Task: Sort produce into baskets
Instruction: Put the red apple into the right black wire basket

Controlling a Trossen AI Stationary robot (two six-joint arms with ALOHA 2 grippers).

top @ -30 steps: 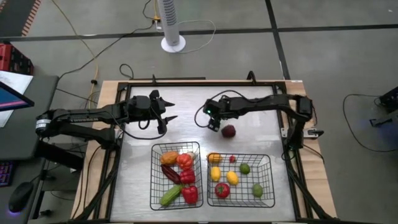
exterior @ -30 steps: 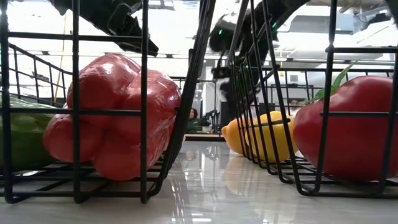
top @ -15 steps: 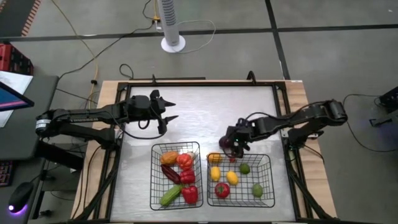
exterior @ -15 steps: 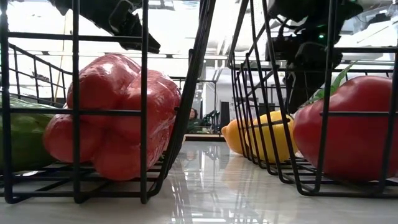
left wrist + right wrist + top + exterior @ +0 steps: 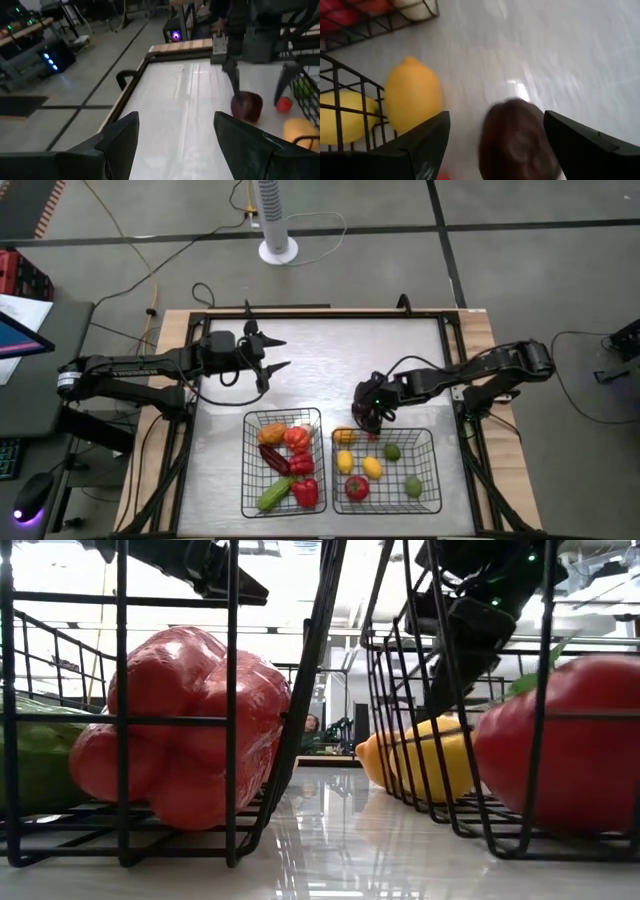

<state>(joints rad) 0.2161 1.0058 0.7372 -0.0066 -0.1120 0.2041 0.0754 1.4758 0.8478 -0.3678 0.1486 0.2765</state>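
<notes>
A dark red piece [image 5: 366, 421] lies on the table just beyond the far rim of the right basket [image 5: 437, 470]; it also shows in the left wrist view [image 5: 246, 106]. My right gripper [image 5: 369, 413] is open and stands over it, one finger on each side [image 5: 496, 117]. My left gripper [image 5: 278, 352] is open and empty above the table's far left part. The left basket [image 5: 247, 465] holds red peppers, a green cucumber and an orange piece. The right basket holds lemons, limes and tomatoes. My right gripper comes at the dark red piece [image 5: 517, 142] from above, with the fingers to either side of it. The piece lies close against one finger [image 5: 570, 140] and shows a gap to the other. Whether that finger touches it, I cannot tell.
A yellow lemon [image 5: 412, 100] lies at the right basket's far-left corner, close to the dark red piece. In the low view a red pepper [image 5: 180, 730] fills the left basket's near end. Bare tabletop [image 5: 330, 350] lies between the arms, toward the far edge.
My right gripper has gone from the table's middle toward the near edge, ending at the right basket's far rim. The dark red piece has moved toward the near edge and now lies closer to that basket. My left arm has risen a little.
</notes>
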